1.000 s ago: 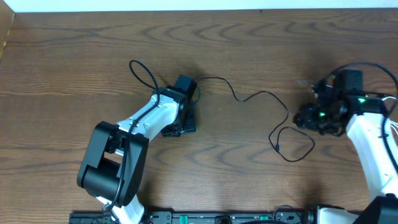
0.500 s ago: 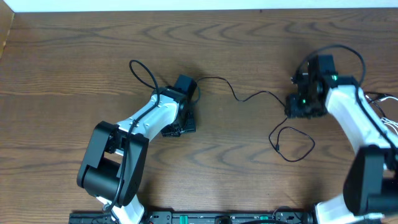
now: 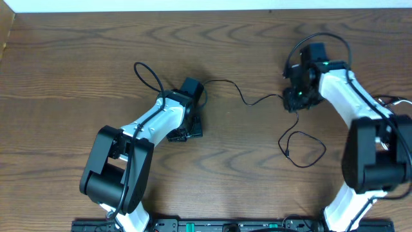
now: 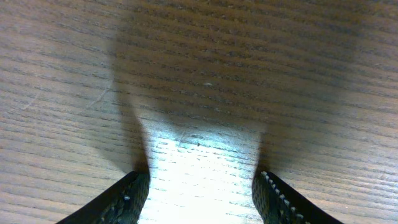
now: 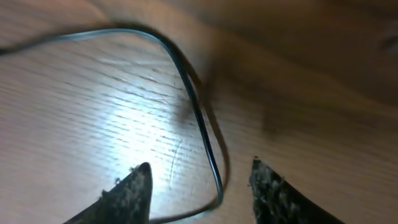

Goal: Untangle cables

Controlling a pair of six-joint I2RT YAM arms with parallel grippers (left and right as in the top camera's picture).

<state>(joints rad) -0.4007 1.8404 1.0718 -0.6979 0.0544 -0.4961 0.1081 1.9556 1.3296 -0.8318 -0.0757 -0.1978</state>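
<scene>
One thin black cable (image 3: 261,98) lies on the wooden table. It starts by my left gripper. From there it wavers right to a bend, then curls into a loop (image 3: 305,147) near the front. My right gripper (image 3: 298,98) hangs over that bend. In the right wrist view it (image 5: 199,171) is open, and the cable (image 5: 198,118) runs on the wood between its fingertips. My left gripper (image 3: 187,131) is low over bare wood just below the cable. It (image 4: 200,180) is open, with nothing between its fingers.
The table's far edge meets a white strip (image 3: 193,5) at the top. A black rail (image 3: 225,225) runs along the front between the two arm bases. Thicker arm wires (image 3: 400,103) hang at the right edge.
My right arm has swung from the table's right side up and to the left, and now stands over the cable's bend. The left arm and the cable have not moved.
</scene>
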